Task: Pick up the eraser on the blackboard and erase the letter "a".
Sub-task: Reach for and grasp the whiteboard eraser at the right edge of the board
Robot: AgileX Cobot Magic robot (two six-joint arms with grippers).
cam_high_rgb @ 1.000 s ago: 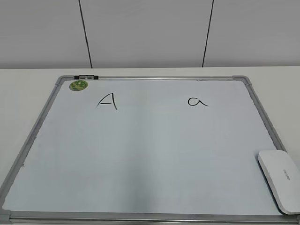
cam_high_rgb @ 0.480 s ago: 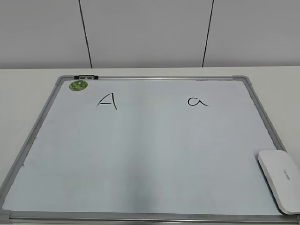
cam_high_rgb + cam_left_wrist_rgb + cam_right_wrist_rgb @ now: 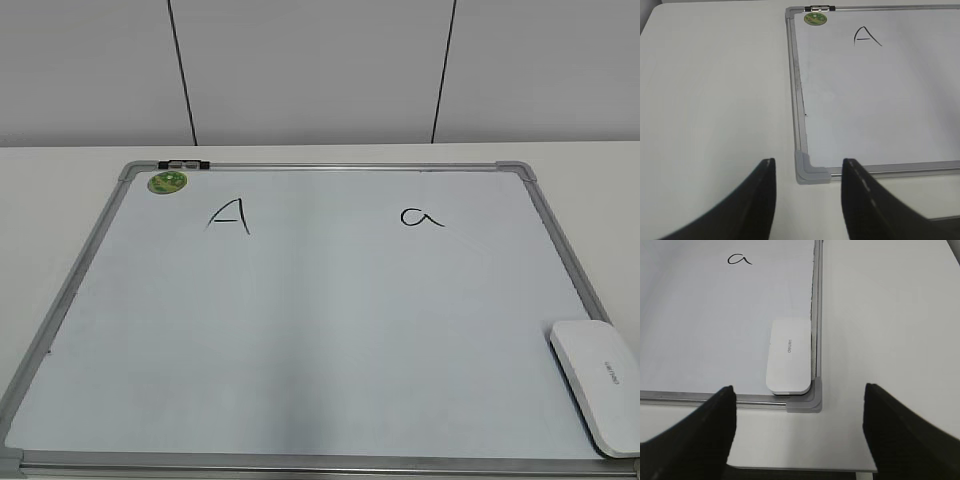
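Broadly, the pale surface (image 3: 60, 160) spreads out under everything, with bare room to the left of the board in my left wrist view and to the right of it in my right wrist view. On it lies the blackboard (image 3: 320, 330), flat, its grey frame running all round. The eraser (image 3: 598, 385) rests at the board's near right corner, its long side just beside the right frame edge and its near end touching the corner piece (image 3: 812, 400). The capital "A" (image 3: 229, 215) sits upper left, near the green sticker (image 3: 168, 182). The letter "a" (image 3: 421, 217) sits upper right, well apart from the eraser. My left pincer (image 3: 807, 200) hangs released above the near left corner; my right pincer (image 3: 797, 427) hangs spread wide, above the eraser's corner.
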